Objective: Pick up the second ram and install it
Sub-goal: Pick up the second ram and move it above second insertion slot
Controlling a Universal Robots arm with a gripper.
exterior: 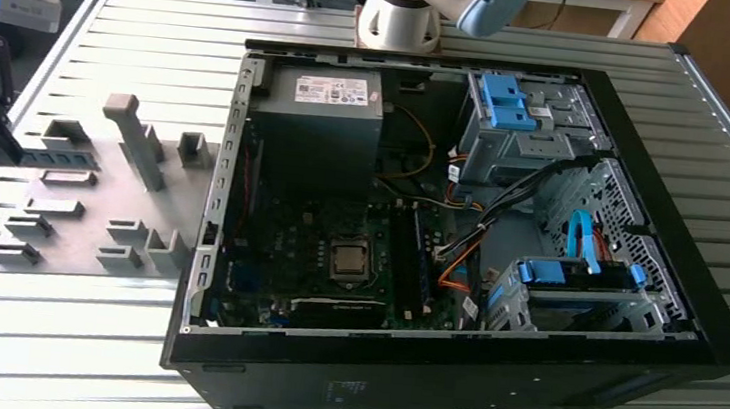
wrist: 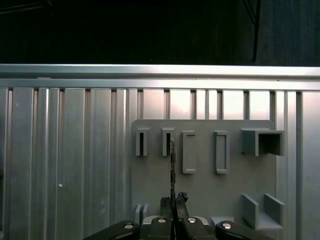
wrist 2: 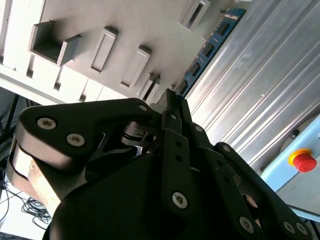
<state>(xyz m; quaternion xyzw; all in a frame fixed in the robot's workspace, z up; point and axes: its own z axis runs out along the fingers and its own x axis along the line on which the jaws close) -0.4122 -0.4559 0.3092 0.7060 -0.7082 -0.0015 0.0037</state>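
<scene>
One gripper (wrist 2: 172,98): clamped shut on the second ram (wrist 2: 209,44) — gripped near its middle.
Second ram: held edge-on over the grey fixture plate (wrist: 200,185) — near its slotted holders.
Computer case (exterior: 456,374): laid open beside the fixture plate.

The black gripper (wrist 2: 172,98) pinches the middle of the ram (wrist 2: 206,49), a blue-green stick with black chips. The stick runs out from the fingertips along the line where the grey plate (wrist 2: 150,20) meets the ribbed metal table (wrist 2: 260,75). Raised slotted blocks (wrist 2: 102,50) stand on the plate. A red button (wrist 2: 303,161) sits on a pale blue box (wrist 2: 282,167).
</scene>
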